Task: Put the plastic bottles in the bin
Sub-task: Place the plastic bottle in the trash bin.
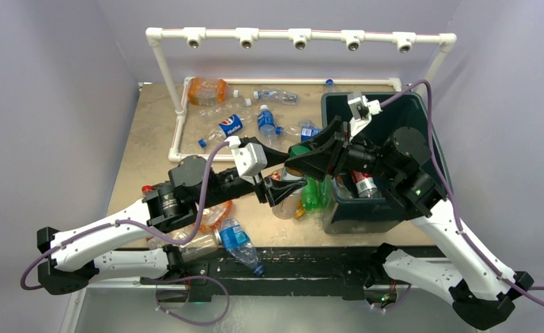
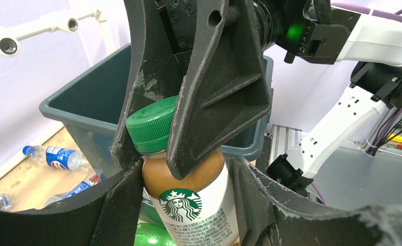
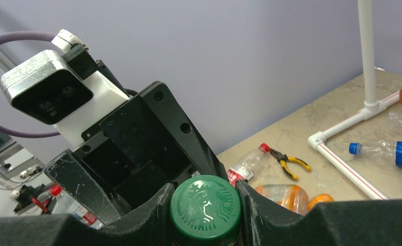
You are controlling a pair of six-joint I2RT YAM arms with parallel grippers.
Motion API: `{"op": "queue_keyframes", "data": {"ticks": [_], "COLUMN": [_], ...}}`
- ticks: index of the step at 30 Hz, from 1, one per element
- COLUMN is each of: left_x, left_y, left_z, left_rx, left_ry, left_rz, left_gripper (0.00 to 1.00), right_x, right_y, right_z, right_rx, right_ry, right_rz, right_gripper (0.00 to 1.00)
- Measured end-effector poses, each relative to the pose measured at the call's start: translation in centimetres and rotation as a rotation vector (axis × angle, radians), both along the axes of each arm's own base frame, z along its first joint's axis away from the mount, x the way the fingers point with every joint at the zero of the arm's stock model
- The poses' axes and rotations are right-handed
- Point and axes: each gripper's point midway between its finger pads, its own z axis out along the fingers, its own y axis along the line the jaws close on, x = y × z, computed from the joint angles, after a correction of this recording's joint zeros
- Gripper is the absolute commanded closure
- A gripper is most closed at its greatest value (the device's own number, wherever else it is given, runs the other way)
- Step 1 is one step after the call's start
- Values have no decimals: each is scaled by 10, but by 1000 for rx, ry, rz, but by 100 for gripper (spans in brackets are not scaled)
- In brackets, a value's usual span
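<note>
A Starbucks bottle (image 2: 188,207) with tan drink, white label and green cap (image 3: 205,207) is held by both grippers, just left of the dark green bin (image 1: 338,104). My left gripper (image 2: 186,205) is shut on the bottle's body, a finger on each side of the label. My right gripper (image 3: 205,205) is shut on the green cap, and its black fingers (image 2: 214,102) reach down over the bottle's neck. In the top view the two grippers, left (image 1: 276,189) and right (image 1: 295,166), meet over the bottle (image 1: 288,202). The bin (image 2: 81,102) stands to the right of it.
Green bottles (image 1: 314,194) lie against the bin's left wall. Several bottles (image 1: 231,125) lie inside the white PVC frame (image 1: 179,111), with an orange one (image 1: 207,90) at the back. More bottles (image 1: 238,239) lie under the left arm. Yellow-handled pliers (image 3: 288,161) lie on the table.
</note>
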Motion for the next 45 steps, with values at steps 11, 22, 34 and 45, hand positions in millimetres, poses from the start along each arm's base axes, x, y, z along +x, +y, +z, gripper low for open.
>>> {"op": "queue_keyframes", "data": {"ticks": [11,22,34,45], "left_x": [4,13,55,73], "left_y": [21,106,135,165], "left_z": [18,30,-39,-99], "left_rx": [-65,-184,-15,123], "left_ry": [8,6,59,57], "left_rz": [70,298,613,811], "left_gripper": [1,1,1,1], "right_x": [-2,-13,75,105], "right_y": [-31,-160,-219,-200], "right_z": [31,132,49,-21], "right_rx": [63,338,118,-87], "right_ry": [-75,-350,-175,-69], "right_rz": [-158,-710,-1298,-1322], "right_gripper": [100,100,100,100]}}
